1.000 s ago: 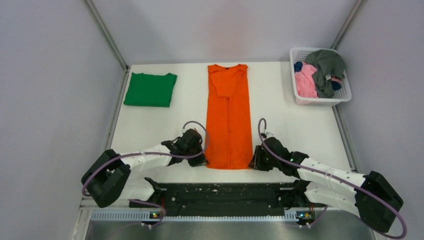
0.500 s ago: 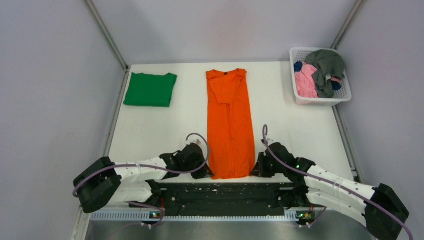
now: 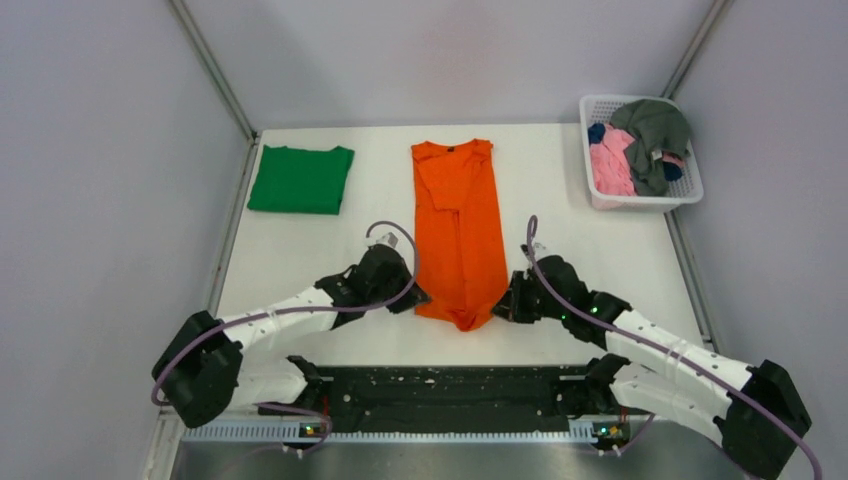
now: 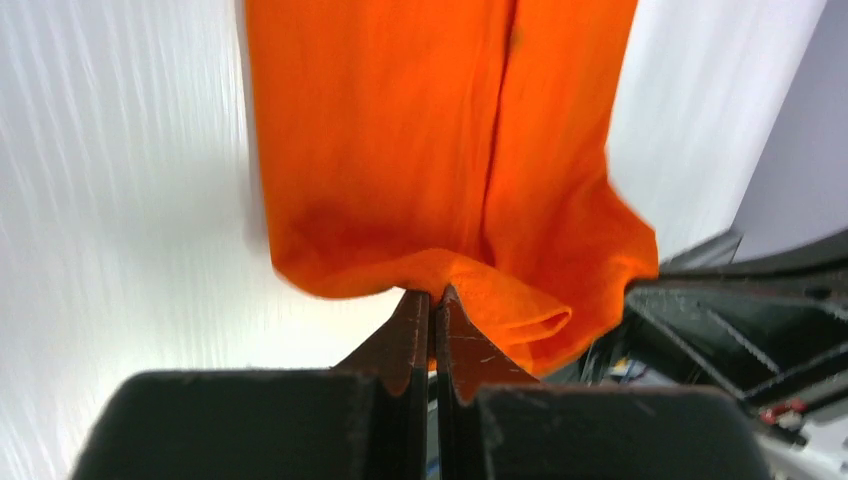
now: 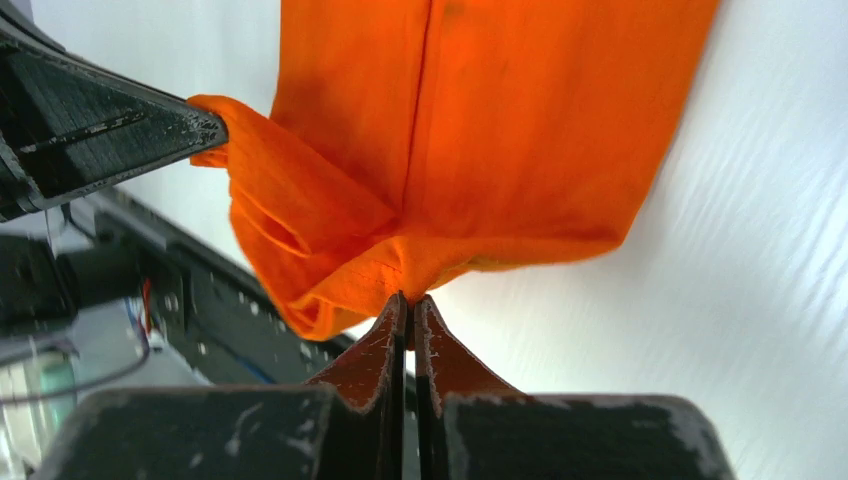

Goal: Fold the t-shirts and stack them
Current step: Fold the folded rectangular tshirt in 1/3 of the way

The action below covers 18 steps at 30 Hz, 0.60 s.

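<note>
A bright orange t-shirt [image 3: 458,220] lies as a long narrow strip down the middle of the table, collar at the far end. Its near hem is lifted off the table and sags between my two grippers. My left gripper [image 3: 418,299] is shut on the hem's left corner [image 4: 432,283]. My right gripper [image 3: 503,307] is shut on the right corner [image 5: 408,285]. A green t-shirt [image 3: 300,179] lies folded into a square at the far left.
A white basket [image 3: 646,199] at the far right corner holds pink, grey and dark blue shirts. The black base rail [image 3: 450,392] runs along the table's near edge, just in front of the lifted hem.
Both grippers have closed on the orange shirt's near corners, dragged it towards the near edge, then lifted the hem up and away from the edge. The hem now droops in the middle.
</note>
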Available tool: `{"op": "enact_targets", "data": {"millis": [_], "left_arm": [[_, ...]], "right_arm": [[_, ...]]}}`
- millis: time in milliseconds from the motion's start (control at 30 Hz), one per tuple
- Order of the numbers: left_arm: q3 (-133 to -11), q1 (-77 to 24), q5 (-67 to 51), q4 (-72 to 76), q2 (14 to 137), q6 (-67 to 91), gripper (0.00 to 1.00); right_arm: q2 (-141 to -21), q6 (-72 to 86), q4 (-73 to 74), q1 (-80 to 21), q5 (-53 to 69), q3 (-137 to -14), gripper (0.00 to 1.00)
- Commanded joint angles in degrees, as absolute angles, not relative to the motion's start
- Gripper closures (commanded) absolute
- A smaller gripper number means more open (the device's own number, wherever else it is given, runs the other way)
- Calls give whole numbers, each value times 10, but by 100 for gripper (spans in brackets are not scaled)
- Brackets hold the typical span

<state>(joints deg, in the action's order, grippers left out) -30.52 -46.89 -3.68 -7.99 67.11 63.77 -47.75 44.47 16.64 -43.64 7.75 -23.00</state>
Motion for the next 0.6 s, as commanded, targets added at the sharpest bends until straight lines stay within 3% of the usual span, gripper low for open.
{"op": "enact_targets", "data": {"millis": [0,267,567], "left_arm": [[-380,-392,-61,-56,738,569,100],[-577,-312,-102,-128,900,497,100],[-699,-256,-106,-168,1006,465,100]], "right_arm": [[-543,416,118,-374,45,-306,100],[-678,367,72,-297,36,-413,100],[-823,348,37,-234,46,-516,100]]}}
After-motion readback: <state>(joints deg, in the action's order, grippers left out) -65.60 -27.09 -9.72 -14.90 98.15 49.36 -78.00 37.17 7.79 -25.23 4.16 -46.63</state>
